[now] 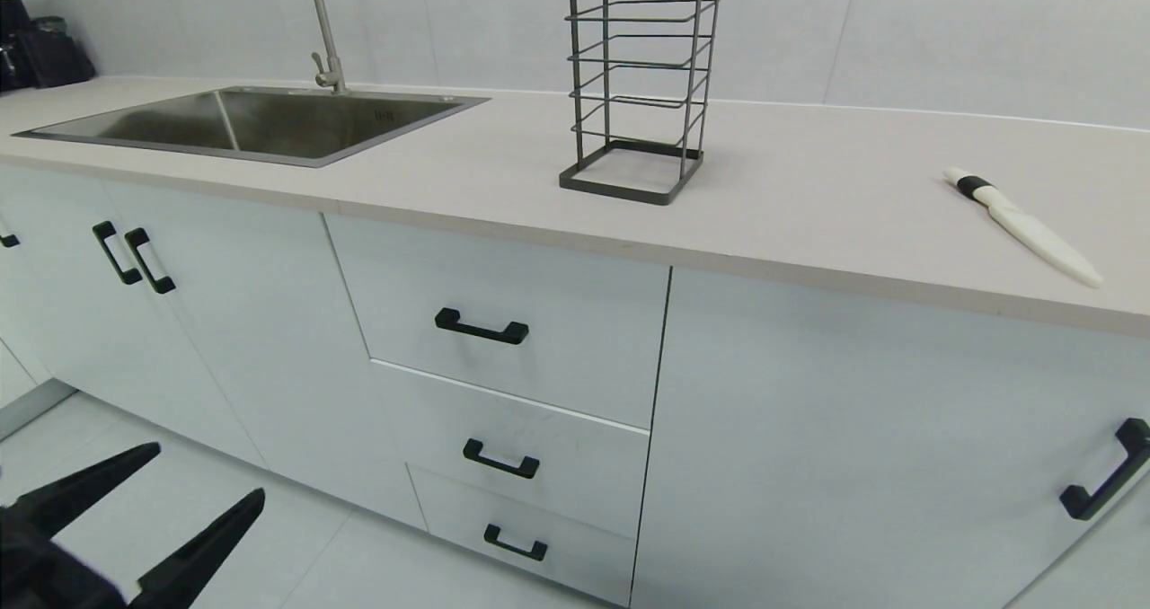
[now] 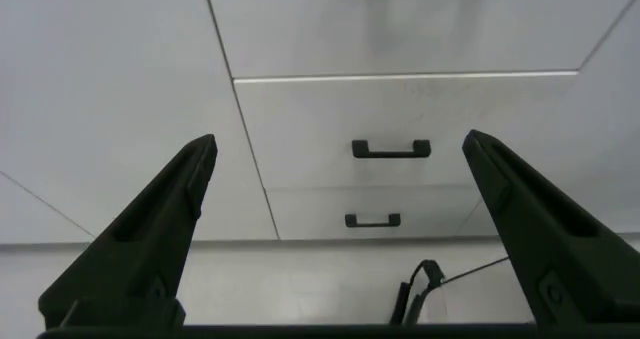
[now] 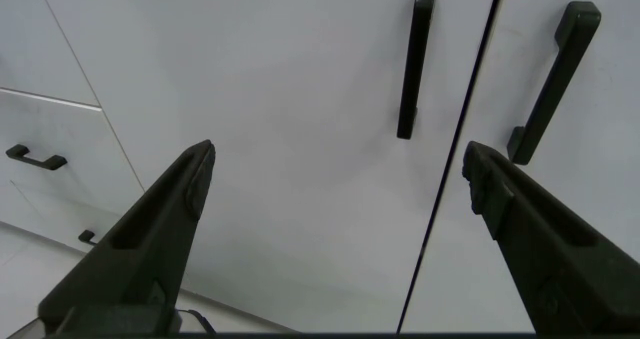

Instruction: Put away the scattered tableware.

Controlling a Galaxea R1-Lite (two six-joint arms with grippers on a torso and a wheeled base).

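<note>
The white knife (image 1: pixel 1020 223), at three o'clock on the table (image 1: pixel 809 196), looks light, rigid and slippery, so it is probably best pinched across its middle. The left hand (image 1: pixel 208 471) and right hand (image 3: pixel 340 151) both gape empty.

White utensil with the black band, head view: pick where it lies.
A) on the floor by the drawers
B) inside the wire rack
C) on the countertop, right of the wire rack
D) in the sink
C: the white utensil lies flat on the countertop, well to the right of the wire rack and not touching it.
</note>
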